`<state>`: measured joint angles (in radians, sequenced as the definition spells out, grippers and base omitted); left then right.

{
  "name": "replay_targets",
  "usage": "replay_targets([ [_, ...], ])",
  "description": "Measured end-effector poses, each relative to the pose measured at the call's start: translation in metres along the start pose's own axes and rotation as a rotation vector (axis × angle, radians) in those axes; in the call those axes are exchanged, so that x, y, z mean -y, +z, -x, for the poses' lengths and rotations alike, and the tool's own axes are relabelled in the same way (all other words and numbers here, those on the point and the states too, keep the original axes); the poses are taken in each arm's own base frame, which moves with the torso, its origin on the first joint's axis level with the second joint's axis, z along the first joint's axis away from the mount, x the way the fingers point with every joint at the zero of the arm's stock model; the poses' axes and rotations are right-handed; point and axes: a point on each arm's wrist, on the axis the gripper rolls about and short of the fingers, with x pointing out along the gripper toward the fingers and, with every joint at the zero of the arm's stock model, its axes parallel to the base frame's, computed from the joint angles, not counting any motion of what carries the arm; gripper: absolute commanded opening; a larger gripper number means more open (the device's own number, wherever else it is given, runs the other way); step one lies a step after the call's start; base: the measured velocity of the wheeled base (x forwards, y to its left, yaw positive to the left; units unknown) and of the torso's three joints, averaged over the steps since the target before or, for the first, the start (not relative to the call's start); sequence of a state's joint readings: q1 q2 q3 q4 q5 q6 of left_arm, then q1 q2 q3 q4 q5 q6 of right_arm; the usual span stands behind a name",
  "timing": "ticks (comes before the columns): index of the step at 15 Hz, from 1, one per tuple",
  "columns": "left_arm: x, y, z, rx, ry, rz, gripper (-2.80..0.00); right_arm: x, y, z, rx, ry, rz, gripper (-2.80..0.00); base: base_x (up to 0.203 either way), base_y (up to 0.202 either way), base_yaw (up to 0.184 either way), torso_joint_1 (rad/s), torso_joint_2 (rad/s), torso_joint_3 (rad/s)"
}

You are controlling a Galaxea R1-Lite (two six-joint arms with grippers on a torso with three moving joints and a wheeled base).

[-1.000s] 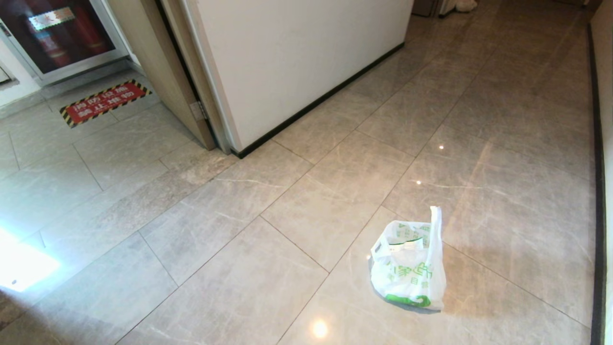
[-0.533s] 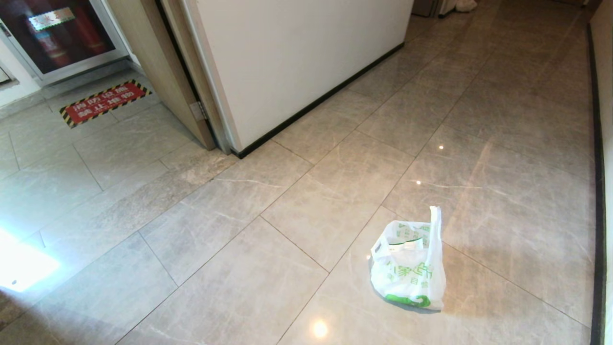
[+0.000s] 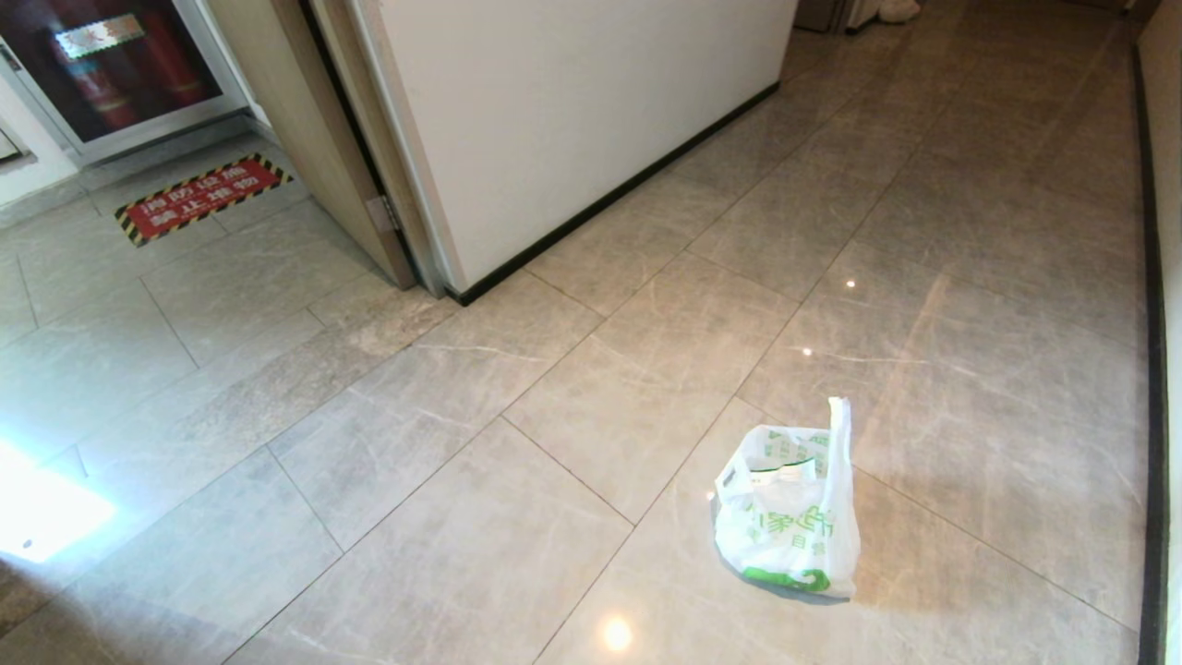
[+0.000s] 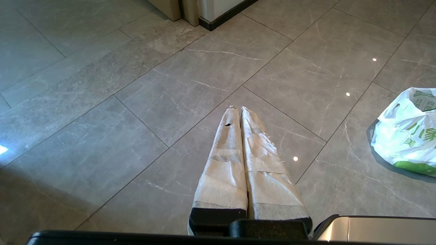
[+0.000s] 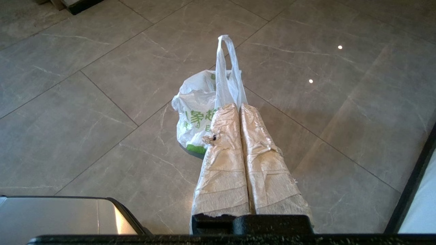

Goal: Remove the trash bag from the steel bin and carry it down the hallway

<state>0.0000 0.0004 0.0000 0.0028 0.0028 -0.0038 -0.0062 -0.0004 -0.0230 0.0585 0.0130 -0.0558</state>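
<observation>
The trash bag (image 3: 785, 526), thin white plastic with green print, stands by itself on the tiled hallway floor (image 3: 923, 231), one loop handle sticking up. Neither gripper shows in the head view. In the right wrist view the bag (image 5: 196, 115) lies just beyond my right gripper (image 5: 238, 106), whose tape-wrapped fingers are shut together with nothing between them; the upright handle (image 5: 226, 68) rises free past the tips. My left gripper (image 4: 237, 108) is shut and empty over bare tiles, with the bag (image 4: 408, 132) off to its side. The steel bin is out of view.
A white wall corner with black baseboard (image 3: 591, 139) juts in ahead on the left, beside a wooden door frame (image 3: 305, 120). A red hazard-striped floor sign (image 3: 199, 199) lies far left. Another black baseboard (image 3: 1150, 323) runs along the right wall. A silver panel (image 5: 51, 214) shows by the wrists.
</observation>
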Motion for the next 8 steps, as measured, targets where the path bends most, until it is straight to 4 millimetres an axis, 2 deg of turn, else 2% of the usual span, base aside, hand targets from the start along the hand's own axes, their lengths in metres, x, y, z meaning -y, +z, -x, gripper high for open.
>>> replay_targets([
  [8, 0.0000, 0.0000, 0.0000, 0.000, 0.000, 0.000, -2.80, 0.0001, -0.0001, 0.0001, 0.000, -0.003, -0.001, -2.80, 0.000, 0.000, 0.000, 0.000, 0.00, 0.000],
])
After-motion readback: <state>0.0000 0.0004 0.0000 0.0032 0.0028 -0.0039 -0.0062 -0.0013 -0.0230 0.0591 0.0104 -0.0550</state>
